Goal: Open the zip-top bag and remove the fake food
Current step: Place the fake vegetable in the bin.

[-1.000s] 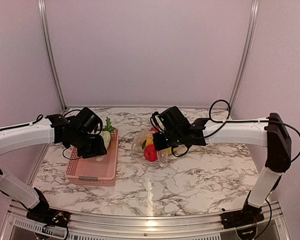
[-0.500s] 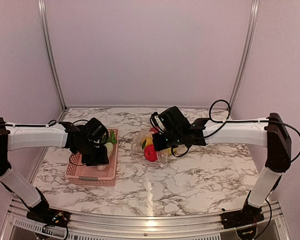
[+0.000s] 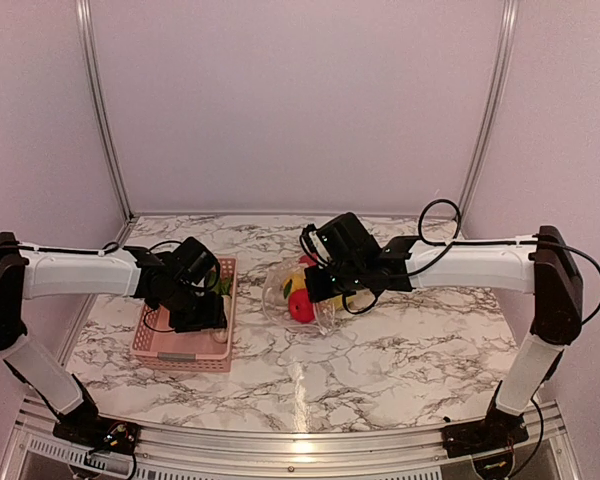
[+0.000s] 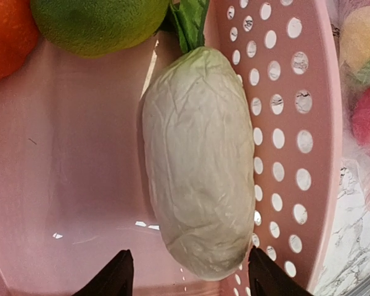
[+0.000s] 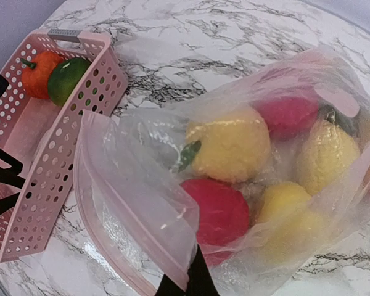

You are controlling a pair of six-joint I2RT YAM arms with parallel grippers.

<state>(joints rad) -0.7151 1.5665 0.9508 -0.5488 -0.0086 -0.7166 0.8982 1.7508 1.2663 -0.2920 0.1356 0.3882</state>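
The zip-top bag (image 5: pixel 129 185) lies open-mouthed on the marble top, also in the top view (image 3: pixel 285 290). Fake food shows inside it: a yellow fruit (image 5: pixel 231 145), a red one (image 5: pixel 219 209) and a yellow pear (image 5: pixel 327 154). My right gripper (image 5: pixel 191 280) is shut on the bag's upper mouth edge and holds it up. My left gripper (image 4: pixel 191 277) is open, low inside the pink basket (image 4: pixel 68 154). A whitish leafy vegetable (image 4: pixel 197 166) lies on the basket floor, its end between the fingertips. A green fruit (image 4: pixel 98 21) and an orange one (image 4: pixel 6 31) lie at the basket's far end.
The pink basket (image 3: pixel 180 345) stands left of the bag, a narrow strip of marble between them. Its perforated wall (image 4: pixel 283 123) is close beside the whitish vegetable. Marble table (image 3: pixel 380 360) extends right and forward. Metal frame posts stand at the back corners.
My left gripper came down into the basket with the whitish vegetable and opened; the vegetable now lies on the basket floor. The right gripper and the bag have not moved.
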